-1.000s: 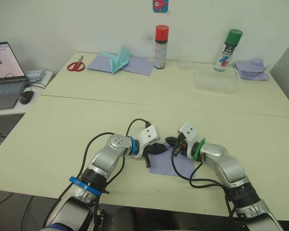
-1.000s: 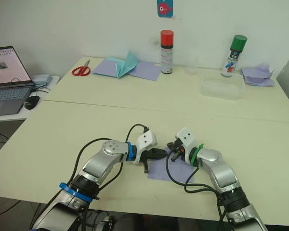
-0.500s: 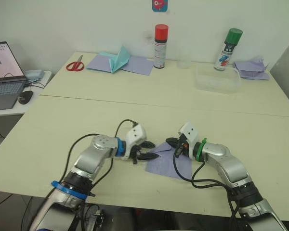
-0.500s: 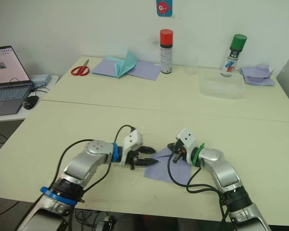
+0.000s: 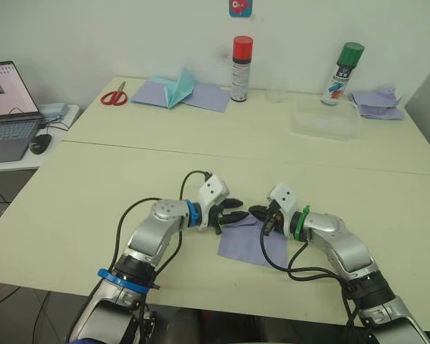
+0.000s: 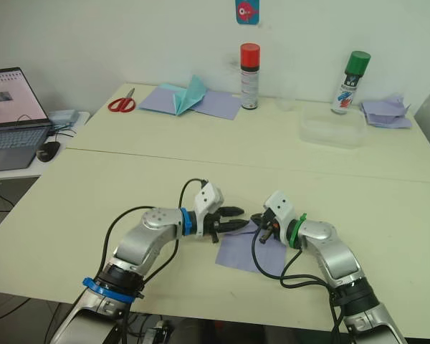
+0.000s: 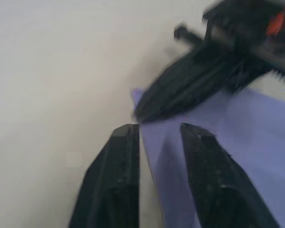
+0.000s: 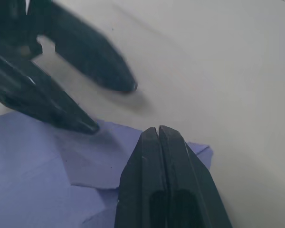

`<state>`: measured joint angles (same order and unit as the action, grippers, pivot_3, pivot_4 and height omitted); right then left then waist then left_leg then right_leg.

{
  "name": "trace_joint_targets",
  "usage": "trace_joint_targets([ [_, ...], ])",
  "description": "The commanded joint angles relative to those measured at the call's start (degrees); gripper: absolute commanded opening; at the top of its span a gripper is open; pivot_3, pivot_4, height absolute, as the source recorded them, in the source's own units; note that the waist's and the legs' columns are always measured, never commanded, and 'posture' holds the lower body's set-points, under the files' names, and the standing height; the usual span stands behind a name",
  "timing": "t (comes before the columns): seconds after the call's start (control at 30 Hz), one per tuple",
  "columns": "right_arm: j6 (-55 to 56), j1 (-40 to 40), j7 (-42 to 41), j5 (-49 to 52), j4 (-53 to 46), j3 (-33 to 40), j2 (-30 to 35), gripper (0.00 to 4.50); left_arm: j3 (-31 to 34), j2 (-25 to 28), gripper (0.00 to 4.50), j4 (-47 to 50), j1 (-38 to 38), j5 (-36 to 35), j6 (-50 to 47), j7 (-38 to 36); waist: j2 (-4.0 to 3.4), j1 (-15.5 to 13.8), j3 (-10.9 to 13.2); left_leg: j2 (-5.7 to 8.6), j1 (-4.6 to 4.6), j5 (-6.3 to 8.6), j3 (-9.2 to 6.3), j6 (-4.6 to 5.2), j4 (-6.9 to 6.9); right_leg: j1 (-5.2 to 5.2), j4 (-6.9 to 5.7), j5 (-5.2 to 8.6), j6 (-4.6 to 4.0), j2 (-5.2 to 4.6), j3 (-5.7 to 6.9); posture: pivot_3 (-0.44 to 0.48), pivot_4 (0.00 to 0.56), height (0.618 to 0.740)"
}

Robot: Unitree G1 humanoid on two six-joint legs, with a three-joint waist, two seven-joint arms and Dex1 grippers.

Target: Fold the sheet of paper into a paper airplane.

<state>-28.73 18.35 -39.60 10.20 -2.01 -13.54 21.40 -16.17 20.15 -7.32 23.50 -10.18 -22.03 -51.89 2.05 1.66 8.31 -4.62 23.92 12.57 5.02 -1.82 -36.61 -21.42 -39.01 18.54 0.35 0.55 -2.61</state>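
While the closed right gripper pins the sheet of paper, the spread-fingered left gripper straddles its far-left corner.

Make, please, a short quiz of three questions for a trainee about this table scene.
1. True or false: the left claw is open.
2. Which claw is shut at the far corner of the sheet of paper? A) left B) right
3. Fill in: the red scissors lie at the table's far ______ side.

Key:
1. True; the fingers stand apart at the paper's edge.
2. B; the right claw has its fingers together, tips at the paper's corner.
3. Left, beside the lavender sheets with teal paper.
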Motion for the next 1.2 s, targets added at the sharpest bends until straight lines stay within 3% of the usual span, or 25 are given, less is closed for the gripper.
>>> trace_joint_targets([
  [0.03, -0.9, -1.0, 0.3, 0.2, -1.2, 0.3, -0.2, 0.0, -2.1, 0.8, 0.36, -1.2, -0.4, 2.2, 1.7, -1.0, -0.01, 0.0, 0.0, 0.0, -0.02, 0.0, 0.0, 0.0, 0.0, 0.03, 0.0, 0.0, 0.0, 0.0, 0.01, 0.0, 0.15, 0.74],
  [0.07, -0.9, -1.1, 0.4, 0.5, -1.5, 0.5, -0.4, 0.0, -2.6, 1.0, 0.05, -1.5, -0.4, 2.5, 2.1, -1.6, -0.01, 0.0, 0.0, 0.01, -0.03, 0.0, 0.01, 0.0, 0.0, 0.04, 0.0, 0.0, 0.0, 0.0, -0.01, 0.0, 0.15, 0.74],
  [0.1, -0.9, -1.1, 0.6, 0.9, -2.0, 0.8, -0.8, 0.0, -3.1, 1.2, 0.02, -1.7, -0.5, 2.8, 2.3, -2.2, -0.01, 0.0, 0.0, 0.02, -0.03, 0.0, 0.01, 0.0, 0.0, 0.03, 0.0, 0.0, 0.0, 0.0, -0.01, 0.0, 0.15, 0.74],
  [0.37, -3.6, -0.9, 2.6, 2.0, -6.1, 0.6, -4.9, 0.0, -7.4, 4.3, 0.02, -4.4, -0.2, 8.6, 7.4, -4.0, -0.02, 0.0, 0.0, 0.0, -0.03, 0.0, 0.02, 0.0, 0.02, 0.02, 0.0, 0.0, 0.0, 0.01, -0.01, 0.0, 0.15, 0.74],
  [0.6, -6.5, -3.2, 3.9, -1.4, -7.4, -2.9, -2.7, 0.0, -7.6, 4.6, 0.02, -6.2, -0.1, 10.1, 9.1, -3.8, -0.02, 0.0, 0.0, 0.01, -0.05, 0.0, 0.02, 0.0, 0.01, 0.04, 0.0, 0.0, 0.0, -0.02, 0.0, 0.0, 0.15, 0.74],
  [0.97, -4.2, -1.5, 12.1, -3.4, -0.2, 4.0, -3.4, 0.0, -7.6, 4.1, 0.02, -7.3, 0.6, 10.1, 8.7, -3.7, -0.06, 0.0, -0.3, 0.02, -0.13, 0.0, 0.01, 0.01, -0.03, 0.12, -0.01, 0.0, 0.01, -0.02, 0.01, 0.0, 0.15, 0.74],
  [1.2, -2.0, -1.6, 10.5, -0.5, -0.3, 5.3, -4.8, 0.0, -7.4, 3.9, 0.02, -8.2, 1.2, 10.3, 9.1, -3.9, -0.07, 0.0, -0.3, 0.02, -0.13, -0.01, 0.01, 0.01, -0.03, 0.13, -0.01, 0.0, 0.01, -0.01, 0.0, 0.0, 0.15, 0.74],
])
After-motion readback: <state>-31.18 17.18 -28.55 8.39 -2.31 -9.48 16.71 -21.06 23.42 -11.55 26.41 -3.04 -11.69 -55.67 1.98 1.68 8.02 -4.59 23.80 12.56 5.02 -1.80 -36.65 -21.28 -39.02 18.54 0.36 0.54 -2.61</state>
